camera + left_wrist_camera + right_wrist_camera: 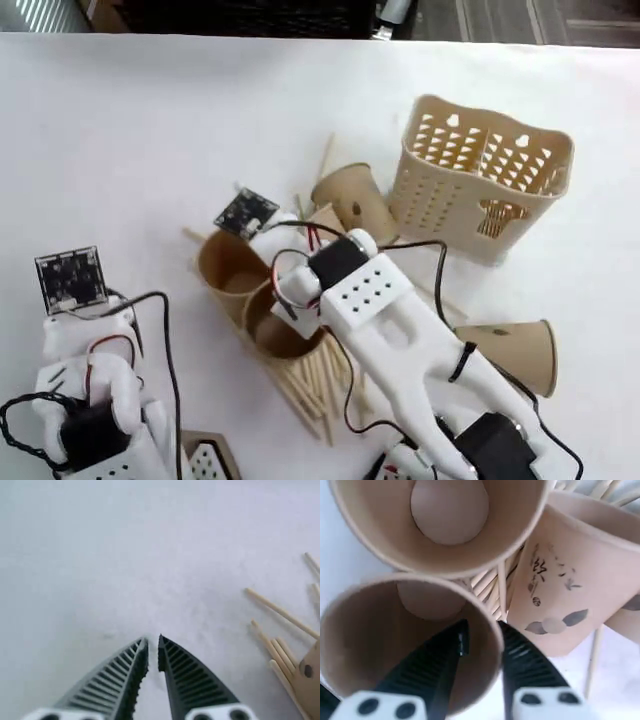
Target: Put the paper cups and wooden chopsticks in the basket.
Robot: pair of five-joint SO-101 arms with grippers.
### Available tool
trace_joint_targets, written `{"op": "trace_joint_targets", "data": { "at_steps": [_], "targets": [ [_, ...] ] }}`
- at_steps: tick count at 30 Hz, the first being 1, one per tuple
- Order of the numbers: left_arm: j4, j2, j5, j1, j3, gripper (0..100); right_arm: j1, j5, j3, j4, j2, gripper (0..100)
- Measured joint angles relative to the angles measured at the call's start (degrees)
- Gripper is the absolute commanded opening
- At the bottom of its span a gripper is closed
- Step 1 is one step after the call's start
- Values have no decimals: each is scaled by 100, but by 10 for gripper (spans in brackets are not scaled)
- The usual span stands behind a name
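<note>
Two upright paper cups (225,265) (272,325) stand side by side mid-table on a heap of wooden chopsticks (312,380). A third cup (350,200) lies next to the beige basket (480,175), and another cup (515,352) lies at the right. My right gripper (484,627) is open and straddles the rim of the nearer upright cup (380,635), one finger inside and one outside. The other upright cup (445,520) and a printed cup (570,580) sit just beyond. My left gripper (152,640) is shut on nothing over bare table at the front left, beside some chopstick ends (280,645).
The right arm (400,330) stretches from the front right across the chopstick heap. The left arm (90,390) sits at the front left corner. A paper cup with a dark mark lies by the chopstick ends. The table's far edge (200,35) runs along the back.
</note>
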Motion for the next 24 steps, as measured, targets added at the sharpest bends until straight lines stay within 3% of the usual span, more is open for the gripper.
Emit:
{"op": "trace_joint_targets", "data": {
  "at_steps": [10, 14, 24],
  "targets": [
    [-440, 0, 0, 0, 0, 67, 0, 246, -1415, 1530, -501, 19],
    [-607, 0, -88, 18, -26, 142, 185, 290, -2066, 2154, -659, 19],
    [-211, 0, -422, 1029, -1187, 154, 1178, 299, -2936, 2242, -1204, 19]
  ]
}}
